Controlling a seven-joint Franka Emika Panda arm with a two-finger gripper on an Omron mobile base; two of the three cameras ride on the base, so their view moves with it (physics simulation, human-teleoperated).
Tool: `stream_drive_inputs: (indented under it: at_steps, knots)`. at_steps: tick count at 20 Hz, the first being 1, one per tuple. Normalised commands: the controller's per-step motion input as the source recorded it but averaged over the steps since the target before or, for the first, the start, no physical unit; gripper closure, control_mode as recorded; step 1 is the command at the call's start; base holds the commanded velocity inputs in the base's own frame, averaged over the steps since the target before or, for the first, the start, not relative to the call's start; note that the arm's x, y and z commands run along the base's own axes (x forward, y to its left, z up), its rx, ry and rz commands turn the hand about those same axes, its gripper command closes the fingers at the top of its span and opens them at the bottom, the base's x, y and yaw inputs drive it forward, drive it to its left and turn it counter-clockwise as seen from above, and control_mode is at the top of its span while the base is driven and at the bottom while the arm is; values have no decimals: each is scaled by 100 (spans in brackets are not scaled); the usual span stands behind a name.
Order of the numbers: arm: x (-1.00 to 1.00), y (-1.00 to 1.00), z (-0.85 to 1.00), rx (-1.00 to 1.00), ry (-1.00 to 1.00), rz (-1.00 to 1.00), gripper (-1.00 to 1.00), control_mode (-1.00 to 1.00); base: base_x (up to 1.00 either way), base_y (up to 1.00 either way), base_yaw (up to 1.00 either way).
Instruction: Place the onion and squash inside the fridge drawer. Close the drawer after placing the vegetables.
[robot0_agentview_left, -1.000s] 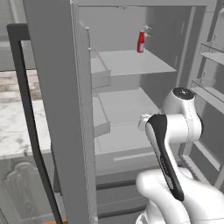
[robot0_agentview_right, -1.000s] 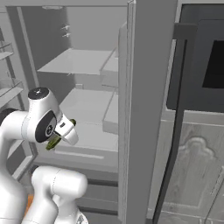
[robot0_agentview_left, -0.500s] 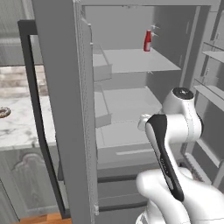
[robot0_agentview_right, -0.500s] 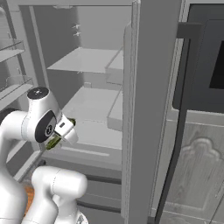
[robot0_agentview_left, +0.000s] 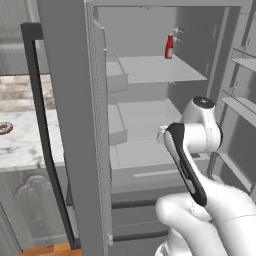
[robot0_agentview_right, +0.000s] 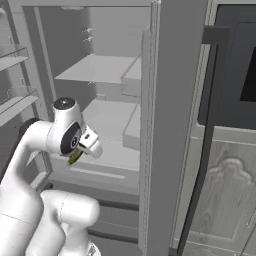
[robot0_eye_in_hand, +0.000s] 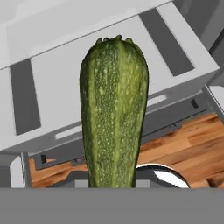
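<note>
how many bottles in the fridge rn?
1. A small red bottle with a white cap stands at the back right of the upper fridge shelf. The open door could hide more.

1. The white arm rises from its base and bends forward at the elbow, so the forearm reaches up toward the open fridge.
2. The wrist is turned downward and a little forward; the hand hangs below the round dark-capped joint.
3. The gripper (robot0_agentview_right: 79, 155) points down at a slant, seen at the end of the arm in the right base view.
4. Its jaws are closed tight on the squash (robot0_eye_in_hand: 113, 113), which stands out lengthwise from between them.
5. In the left base view the forearm covers the hand.
</note>
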Motion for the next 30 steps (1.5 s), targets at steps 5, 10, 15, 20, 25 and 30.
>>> stream_drive_inputs:
  at_steps: [5, 10, 15, 20, 25, 30]
  knots:
    - [99, -4, -48, 0, 8, 3, 100, -100, 0, 0, 0]
    - [81, 0, -46, 0, 5, 4, 100, -100, 0, 0, 0]
    - [29, 0, -66, 0, 6, 6, 100, -100, 0, 0, 0]
    - [8, 0, -62, -1, 7, 7, 100, -100, 0, 0, 0]
    - [0, 0, -60, -5, 10, 8, 100, -100, 0, 0, 0]
    - [-2, 0, -53, -7, 11, 11, 100, -100, 0, 0, 0]
